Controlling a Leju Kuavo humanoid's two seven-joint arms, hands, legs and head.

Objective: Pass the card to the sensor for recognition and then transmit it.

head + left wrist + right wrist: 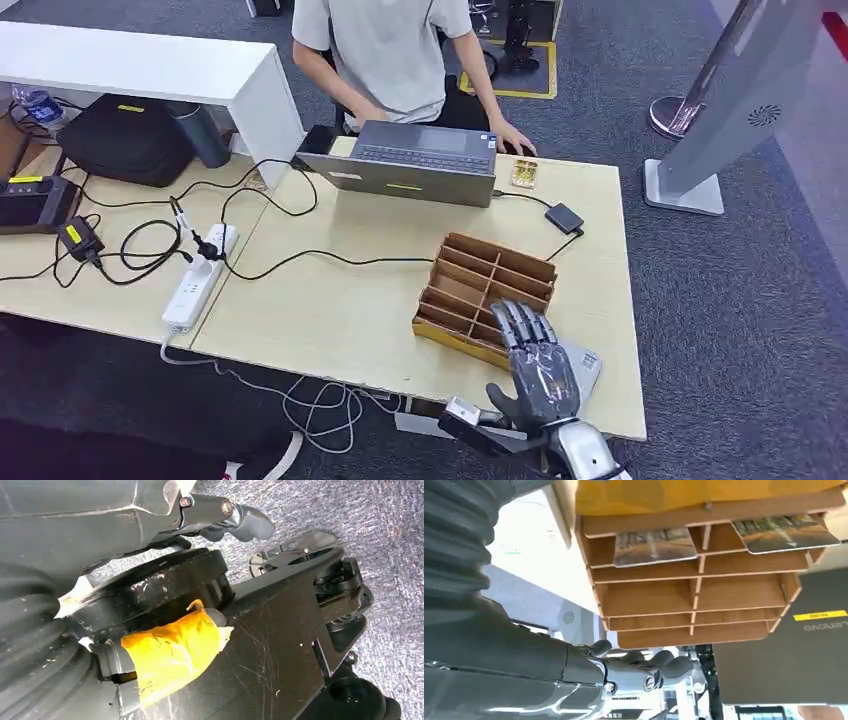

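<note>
A brown wooden organizer (487,287) with several compartments stands on the pale table (330,310) near its front right. Two picture cards (654,545) (784,530) lie in its nearest compartments. My right hand (538,365) hovers over the organizer's near corner, fingers (659,662) spread and holding nothing. A small black sensor box (563,217) on a cable lies behind the organizer. Down beside my body above the grey carpet hangs my left hand (235,517), with nothing in it.
A person sits behind a grey laptop (420,165), one hand (512,138) on the table by a small yellow item (524,174). A pale flat object (588,362) lies under my right hand. A power strip (195,282) and cables lie at the left.
</note>
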